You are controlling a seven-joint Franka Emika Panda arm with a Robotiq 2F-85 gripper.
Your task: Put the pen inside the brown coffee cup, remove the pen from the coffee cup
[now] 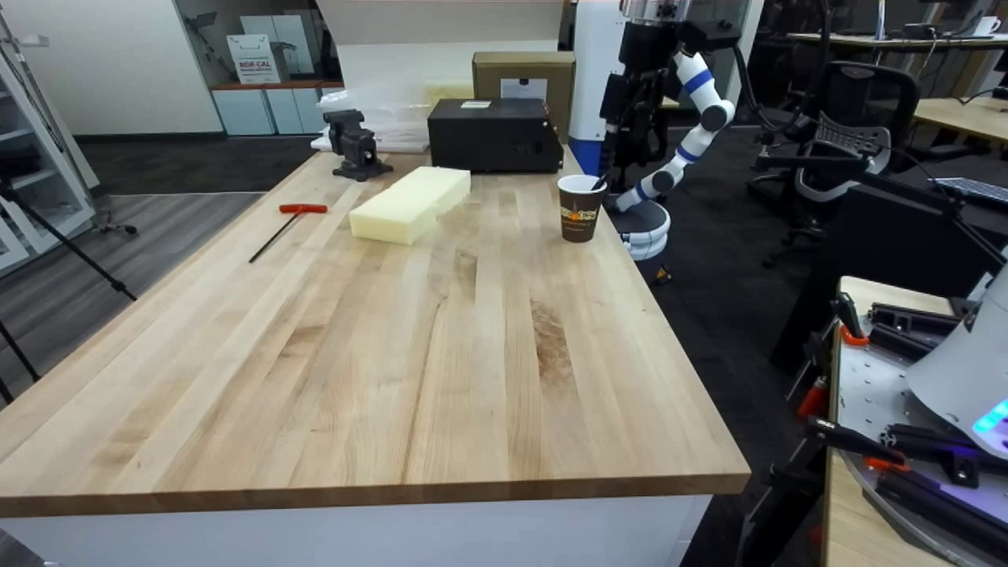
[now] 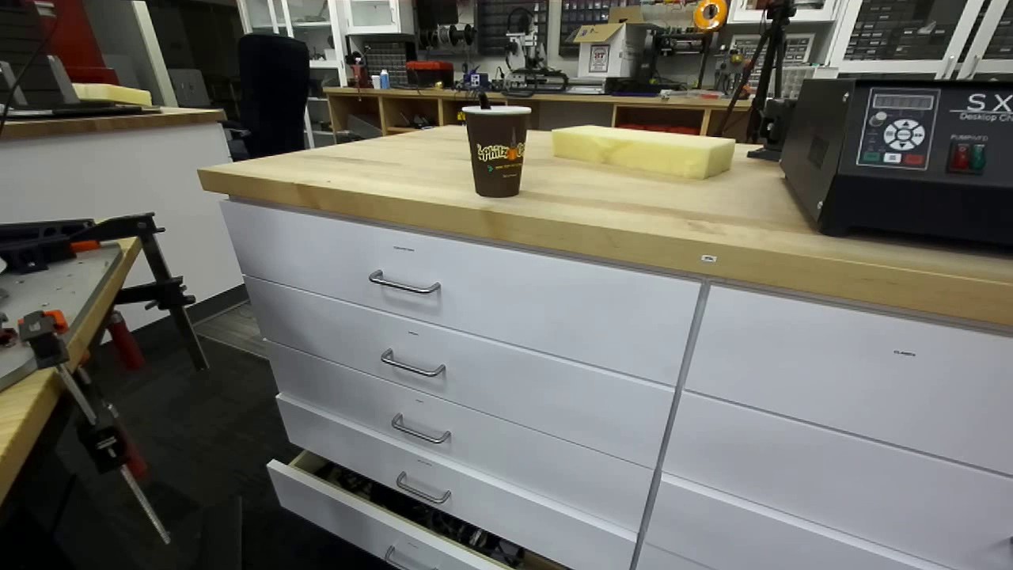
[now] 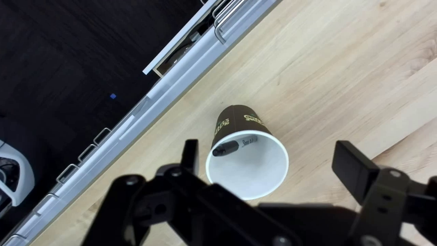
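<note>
The brown coffee cup point(image 1: 579, 216) stands upright near the table's long edge; it also shows in an exterior view point(image 2: 497, 158) and the wrist view point(image 3: 240, 119). It has a white rim and no lid. The pen point(image 3: 227, 148) is inside, leaning on the inner wall, with a dark end and lettering on a pale barrel. Its dark end pokes above the rim in both exterior views point(image 2: 484, 101). My gripper point(image 3: 269, 159) is open and empty above the cup, its fingers apart on either side in the wrist view. It hangs behind and above the cup in an exterior view point(image 1: 630, 146).
A yellow foam block point(image 1: 413, 206) lies on the table point(image 1: 354, 378), with a black box point(image 1: 492, 138) and a small black vise point(image 1: 354, 146) behind it. A red-handled tool point(image 1: 287, 224) lies at the far left. A low drawer point(image 2: 380, 514) stands open below the table edge.
</note>
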